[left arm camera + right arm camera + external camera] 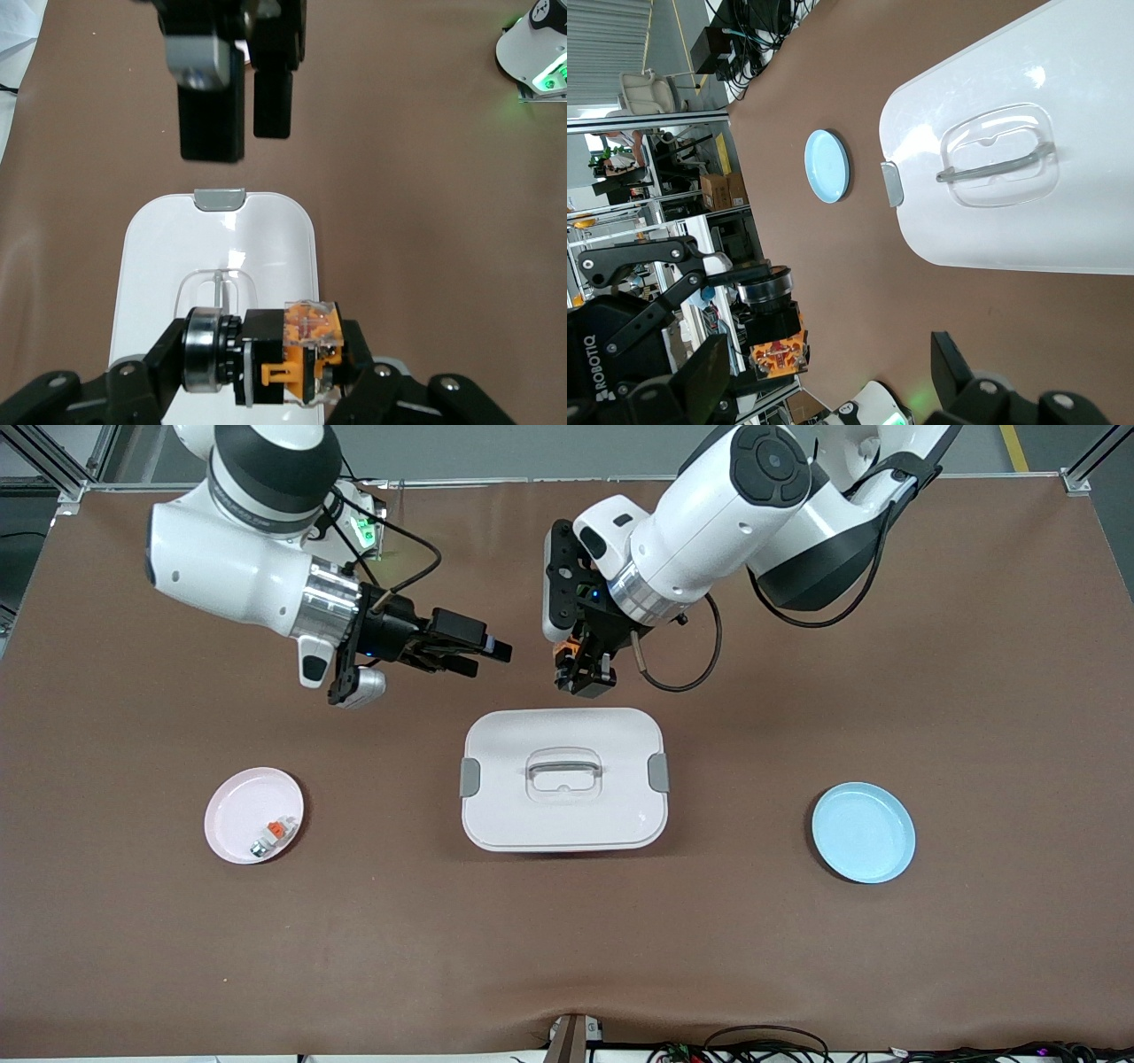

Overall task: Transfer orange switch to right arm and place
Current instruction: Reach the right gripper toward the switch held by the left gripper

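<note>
Above the bare worktop (pixel 974 691), just past the edge of the white lidded box (pixel 564 779) that lies farther from the front camera, the left gripper (pixel 580 673) hangs with its jaws clamped on the orange switch (pixel 283 354). The right gripper (pixel 474 651) is level with it, toward the right arm's end of the table, with its jaws spread wide and empty and its fingertips aimed at the switch across a small gap. Going by this, the pickup is done and the handover is lined up but not yet made: the right jaws have yet to close on the switch, the left jaws have yet to let go, and the placing is all to come. It may be bound for the pink plate (pixel 254 816), which already holds a small white-grey part with an orange tab (pixel 273 835), while the blue plate (pixel 864 833) lies bare. The front view shows both plates and the gap between the grippers but only a speck of orange at the left jaws. The left wrist view shows the switch's black body, metal ring and clear orange-topped end plainly. The right wrist view shows the switch (pixel 776 341) from the receiving side.
</note>
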`<state>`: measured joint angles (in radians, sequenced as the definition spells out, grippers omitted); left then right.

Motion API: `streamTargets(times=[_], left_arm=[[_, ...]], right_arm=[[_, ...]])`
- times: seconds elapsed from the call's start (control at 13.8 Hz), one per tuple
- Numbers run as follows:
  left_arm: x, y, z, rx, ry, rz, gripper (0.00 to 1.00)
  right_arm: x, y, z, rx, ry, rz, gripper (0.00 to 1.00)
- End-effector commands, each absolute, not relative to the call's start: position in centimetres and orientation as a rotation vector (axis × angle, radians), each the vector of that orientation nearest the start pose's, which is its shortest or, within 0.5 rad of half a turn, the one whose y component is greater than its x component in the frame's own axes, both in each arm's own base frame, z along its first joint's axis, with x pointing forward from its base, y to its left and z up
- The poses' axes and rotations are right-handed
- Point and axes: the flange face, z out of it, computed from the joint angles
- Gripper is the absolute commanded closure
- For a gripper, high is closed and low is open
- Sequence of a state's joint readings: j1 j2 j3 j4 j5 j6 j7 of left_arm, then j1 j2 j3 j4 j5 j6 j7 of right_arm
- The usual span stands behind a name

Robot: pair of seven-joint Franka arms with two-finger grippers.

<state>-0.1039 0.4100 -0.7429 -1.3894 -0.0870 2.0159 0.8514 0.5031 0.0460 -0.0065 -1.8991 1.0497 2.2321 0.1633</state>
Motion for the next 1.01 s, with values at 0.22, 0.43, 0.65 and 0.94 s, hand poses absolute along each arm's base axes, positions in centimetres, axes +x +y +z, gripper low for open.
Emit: streamTargets(times=[0.22, 0.43, 0.65, 0.94], left_arm=[[51.7, -44.8, 56.8, -2.413, 2.484, -0.578, 1.00], [51.6, -44.8, 56.9, -2.411, 2.485, -0.581, 1.00], [51.6, -44.8, 56.9, -2.413, 2.486, -0.581, 1.00], [51.8, -44.5, 57.2, -2.413, 2.478, -0.591, 1.00]], right_arm=[[50.8, 35.1, 50.8, -2.124, 0.302, 0.056, 0.00], [50.6, 36.9, 50.8, -2.114, 0.293, 0.045, 0.00], [50.8, 37.8, 50.3, -2.115, 0.298, 0.038, 0.00], [50.5, 38.7, 49.9, -2.117, 0.298, 0.030, 0.00]])
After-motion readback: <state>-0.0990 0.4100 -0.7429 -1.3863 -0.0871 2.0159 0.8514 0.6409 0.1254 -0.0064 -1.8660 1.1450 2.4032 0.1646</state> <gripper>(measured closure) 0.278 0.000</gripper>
